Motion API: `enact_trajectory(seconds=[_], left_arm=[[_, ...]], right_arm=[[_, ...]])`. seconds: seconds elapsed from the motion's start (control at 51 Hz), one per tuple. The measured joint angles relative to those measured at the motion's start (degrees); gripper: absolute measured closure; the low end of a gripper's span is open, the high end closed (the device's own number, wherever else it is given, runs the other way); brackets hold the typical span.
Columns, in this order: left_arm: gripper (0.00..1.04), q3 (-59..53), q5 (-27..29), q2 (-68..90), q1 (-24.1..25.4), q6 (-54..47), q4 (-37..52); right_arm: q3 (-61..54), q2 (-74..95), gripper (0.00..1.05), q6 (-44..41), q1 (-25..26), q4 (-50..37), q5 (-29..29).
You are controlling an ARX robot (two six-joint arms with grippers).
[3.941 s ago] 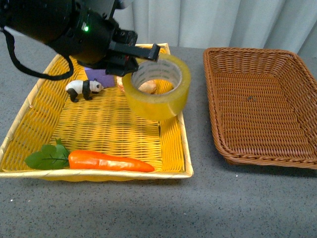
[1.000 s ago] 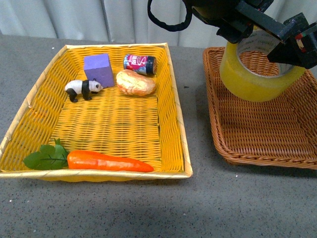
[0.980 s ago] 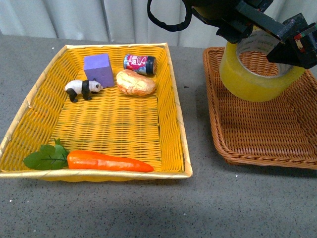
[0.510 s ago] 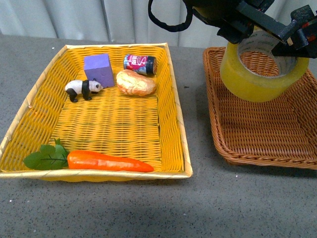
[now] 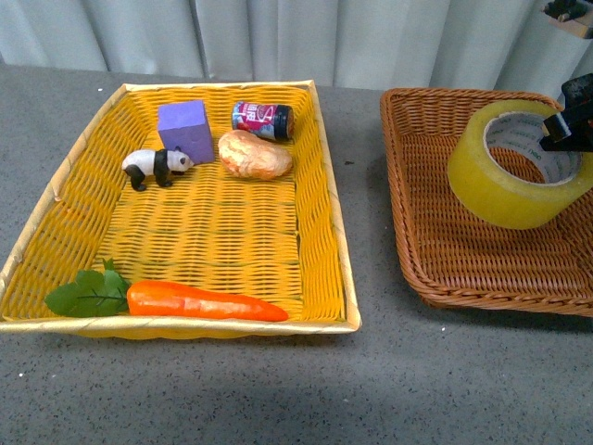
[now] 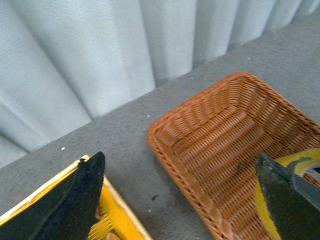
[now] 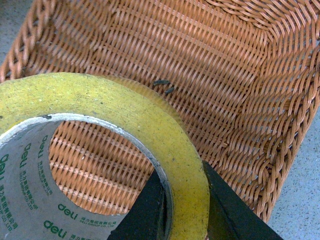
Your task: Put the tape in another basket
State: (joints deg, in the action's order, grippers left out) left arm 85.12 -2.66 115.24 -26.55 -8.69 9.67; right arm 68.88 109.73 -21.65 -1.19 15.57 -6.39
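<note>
Tape (image 5: 519,176) now lower and further right than half second ago; left arm gone from front view. Left pincer (image 6: 177,169) spread wide, empty, looking down on corner of basket (image 5: 408,199). Right pincer (image 7: 184,202) clamps tape wall, one finger inside core, one outside. Rim grip lets roll hang tilted over basket interior. Contact with basket floor: cannot tell. Judgement: held low for release. Yellow basket (image 5: 332,222) holds other items, well apart.
</note>
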Motion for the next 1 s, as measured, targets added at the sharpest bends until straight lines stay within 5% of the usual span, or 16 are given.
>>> enact_trajectory(seconds=[0.059,0.51,0.902,1.0], left_arm=[[0.05,-1.2,1.7,-0.1,1.7,1.3,1.4],[0.07,-9.4,5.0,-3.0,10.6,12.2,7.7],[0.07,-16.8,9.3,-8.2,11.1,15.0,14.4],[0.20,-24.0,15.8,-10.9,11.7,12.4,27.9]], right_arm=[[1.2,1.8,0.89,-0.1,0.8,-0.2,0.1],[12.9,15.0,0.89,1.7,2.5,1.7,0.7],[3.6,3.2,0.17,3.5,2.7,-10.1,2.2],[0.3,-2.3,0.08,3.9,3.0,-14.0,3.9]])
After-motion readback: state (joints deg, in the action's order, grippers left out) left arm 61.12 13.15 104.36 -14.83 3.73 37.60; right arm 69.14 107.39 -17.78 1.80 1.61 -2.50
